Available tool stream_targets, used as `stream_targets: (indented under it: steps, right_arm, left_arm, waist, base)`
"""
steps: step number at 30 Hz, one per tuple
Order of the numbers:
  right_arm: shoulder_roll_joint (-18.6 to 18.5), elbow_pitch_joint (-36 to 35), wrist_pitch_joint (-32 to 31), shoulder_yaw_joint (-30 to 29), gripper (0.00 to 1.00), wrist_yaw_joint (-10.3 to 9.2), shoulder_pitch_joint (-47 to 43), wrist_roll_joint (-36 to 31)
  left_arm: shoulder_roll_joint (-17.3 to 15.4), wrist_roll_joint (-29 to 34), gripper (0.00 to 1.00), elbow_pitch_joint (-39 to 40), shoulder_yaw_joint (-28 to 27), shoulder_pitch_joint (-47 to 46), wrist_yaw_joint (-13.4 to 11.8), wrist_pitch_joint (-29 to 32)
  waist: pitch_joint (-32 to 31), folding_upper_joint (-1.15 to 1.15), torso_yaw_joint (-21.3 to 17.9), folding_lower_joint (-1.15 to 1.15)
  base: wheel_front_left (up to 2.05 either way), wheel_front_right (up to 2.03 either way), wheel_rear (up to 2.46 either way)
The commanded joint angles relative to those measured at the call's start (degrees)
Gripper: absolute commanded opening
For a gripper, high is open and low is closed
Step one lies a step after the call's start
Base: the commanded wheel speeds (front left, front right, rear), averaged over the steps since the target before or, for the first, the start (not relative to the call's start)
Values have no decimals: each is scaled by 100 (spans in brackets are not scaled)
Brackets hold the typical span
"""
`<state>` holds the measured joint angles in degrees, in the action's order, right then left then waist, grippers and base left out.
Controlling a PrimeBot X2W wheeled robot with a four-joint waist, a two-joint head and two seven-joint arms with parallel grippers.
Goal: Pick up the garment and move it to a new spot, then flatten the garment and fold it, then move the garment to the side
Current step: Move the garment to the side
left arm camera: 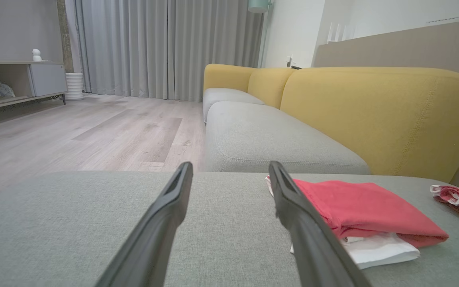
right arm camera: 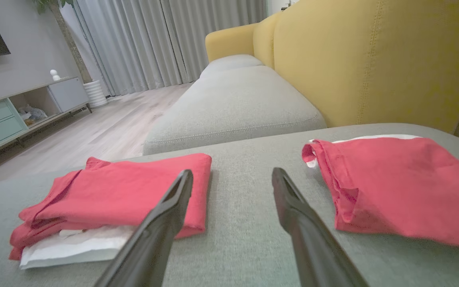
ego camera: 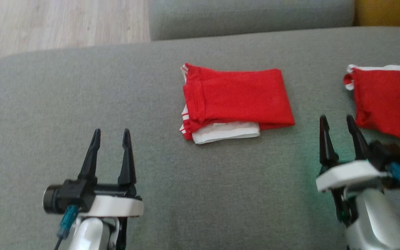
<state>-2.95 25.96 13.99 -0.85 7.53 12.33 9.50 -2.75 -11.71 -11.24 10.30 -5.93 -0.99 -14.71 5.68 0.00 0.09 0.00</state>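
folded garment (ego camera: 236,99) lies mid-cushion (ego camera: 82,104); second garment (ego camera: 389,100) at right edge; left gripper (ego camera: 111,137) and right gripper (ego camera: 337,126) wide, empty.

The folded garment (ego camera: 236,99) lies mid-frame on the sofa cushion (ego camera: 82,104). A second garment (ego camera: 387,100) lies apart at the right edge.

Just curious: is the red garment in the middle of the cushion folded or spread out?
Folded: the red garment lies as a compact rectangle with stacked layers.
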Motion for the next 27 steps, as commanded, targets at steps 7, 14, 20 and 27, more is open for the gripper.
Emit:
stream_targets:
  steps: [7, 14, 20, 27]
  right_arm:
    - [7, 512, -471, 51, 100, -4, 1180, 150]
    - [7, 1663, -1019, -6, 100, -4, 1959, 490]
    - [7, 2585, -1304, 28, 100, -4, 2337, 431]
    - [-57, 3151, -1056, 282, 0, -4, 2576, 276]
  left_arm:
    - [-13, 73, 100, 119, 58, -619, 42, -29]
    - [-13, 81, 100, 52, 273, -929, 64, -29]
    - [-13, 47, 100, 104, 381, -1071, 24, -29]
    - [-13, 98, 100, 143, 395, -1023, -9, -29]
  waist:
    - [616, 0, 428, 0]
    - [873, 0, 708, 0]
    - [919, 0, 819, 0]
    - [792, 0, 769, 0]
  base:
    - [0, 0, 0]
    - [0, 0, 0]
    - [0, 0, 0]
    - [0, 0, 0]
